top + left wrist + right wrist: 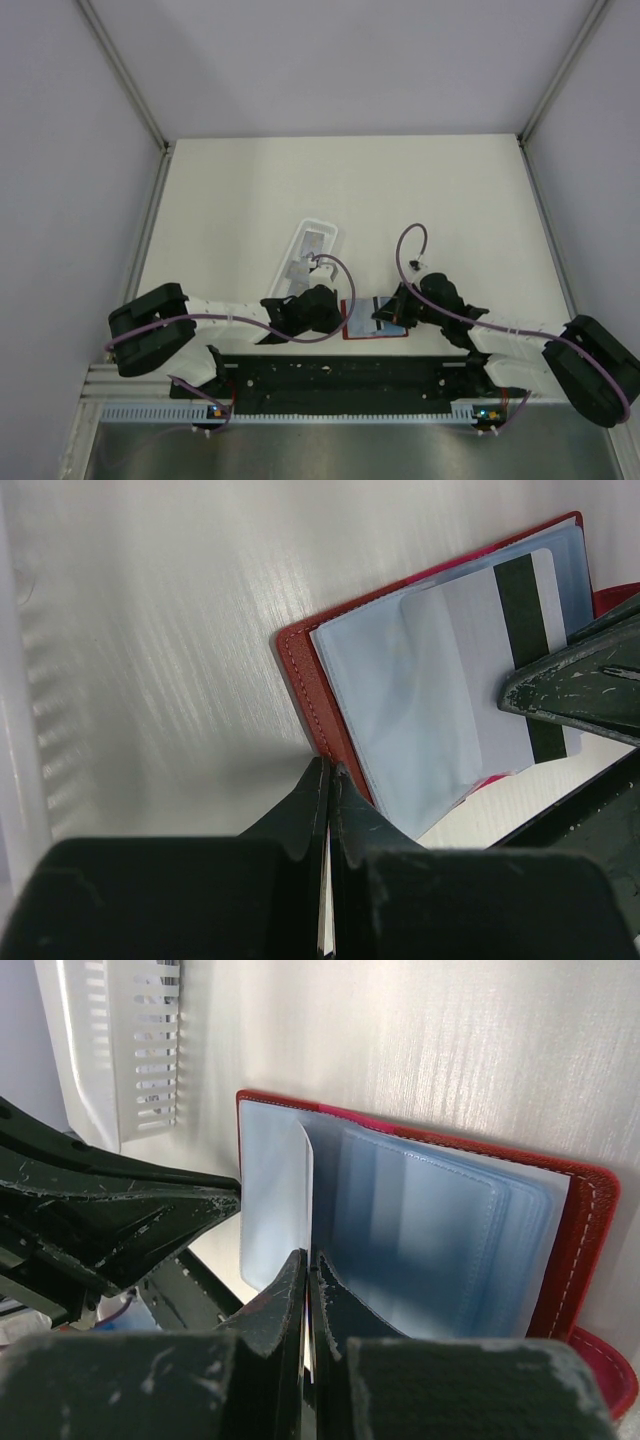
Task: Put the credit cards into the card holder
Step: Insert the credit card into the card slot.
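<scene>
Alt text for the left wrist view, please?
An open red card holder lies on a pale table, a striped grey credit card partly inside its clear pocket. The shut left gripper sits at its edge; the right gripper pinches the card.

Left arm (300, 312), right arm (500, 337): black joints, white links, purple cables (413, 227); jaws black, scuffed pale.

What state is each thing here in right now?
Wallet: lying open, clear pockets showing.
Card: partly slid into the wallet, held by the right gripper.
Left gripper: shut, tips at the wallet's edge.
Right gripper: shut on the card.
Tray: lying apart from the wallet.
</scene>
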Robot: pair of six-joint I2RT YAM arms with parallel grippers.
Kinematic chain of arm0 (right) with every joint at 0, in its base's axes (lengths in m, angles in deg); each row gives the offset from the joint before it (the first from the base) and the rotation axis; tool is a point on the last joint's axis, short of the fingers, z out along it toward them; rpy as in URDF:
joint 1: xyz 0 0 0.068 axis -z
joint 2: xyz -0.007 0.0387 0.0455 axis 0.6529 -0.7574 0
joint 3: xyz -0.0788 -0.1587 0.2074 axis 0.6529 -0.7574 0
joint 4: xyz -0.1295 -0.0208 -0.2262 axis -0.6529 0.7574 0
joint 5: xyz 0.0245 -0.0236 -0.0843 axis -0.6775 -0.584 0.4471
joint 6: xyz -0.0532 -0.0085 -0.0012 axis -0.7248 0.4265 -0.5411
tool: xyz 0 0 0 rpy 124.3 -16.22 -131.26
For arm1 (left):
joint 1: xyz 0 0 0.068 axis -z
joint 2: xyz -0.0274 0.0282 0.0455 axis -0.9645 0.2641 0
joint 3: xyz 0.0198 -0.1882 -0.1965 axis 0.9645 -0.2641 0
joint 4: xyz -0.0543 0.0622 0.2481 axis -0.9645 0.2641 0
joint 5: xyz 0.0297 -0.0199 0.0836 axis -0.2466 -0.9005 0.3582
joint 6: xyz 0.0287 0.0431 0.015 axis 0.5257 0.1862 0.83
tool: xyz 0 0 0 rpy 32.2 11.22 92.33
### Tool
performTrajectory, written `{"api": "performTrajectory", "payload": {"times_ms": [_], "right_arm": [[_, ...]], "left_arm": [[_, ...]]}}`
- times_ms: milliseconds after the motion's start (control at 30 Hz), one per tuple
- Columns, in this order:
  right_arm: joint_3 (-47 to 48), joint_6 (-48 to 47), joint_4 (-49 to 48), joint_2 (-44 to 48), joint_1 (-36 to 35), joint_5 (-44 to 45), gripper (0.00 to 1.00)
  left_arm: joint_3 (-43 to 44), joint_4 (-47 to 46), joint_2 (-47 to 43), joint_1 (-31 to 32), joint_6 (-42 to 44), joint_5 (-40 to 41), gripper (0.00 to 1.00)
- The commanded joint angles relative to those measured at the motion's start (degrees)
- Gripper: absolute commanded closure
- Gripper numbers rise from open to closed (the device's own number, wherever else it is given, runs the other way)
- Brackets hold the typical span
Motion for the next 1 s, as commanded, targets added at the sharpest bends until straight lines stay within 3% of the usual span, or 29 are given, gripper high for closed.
{"api": "performTrajectory", "payload": {"times_ms": [0,533,800,900,967], "right_arm": [[-1.97,0.65,0.39,-1.24,-1.25,1.75,1.0],[-0.48,1.19,-6.83,-9.6,-3.71,-1.94,0.98],[6.11,-5.13,14.42,2.17,-3.71,4.29,0.61],[9.36,-7.77,20.15,3.94,-3.71,5.27,0.42],[10.86,-8.74,22.86,3.41,-3.71,5.09,0.38]], "left_arm": [[0.28,0.96,1.3,0.31,-0.01,-1.72,1.0],[-0.87,0.69,0.25,0.31,-0.27,-1.64,1.0],[-1.39,0.52,-0.37,0.31,-0.54,-1.11,1.0],[-1.39,0.43,-0.28,0.31,-0.54,-1.2,1.0],[-1.39,0.34,-0.28,0.31,-0.71,-1.28,1.0]]}}
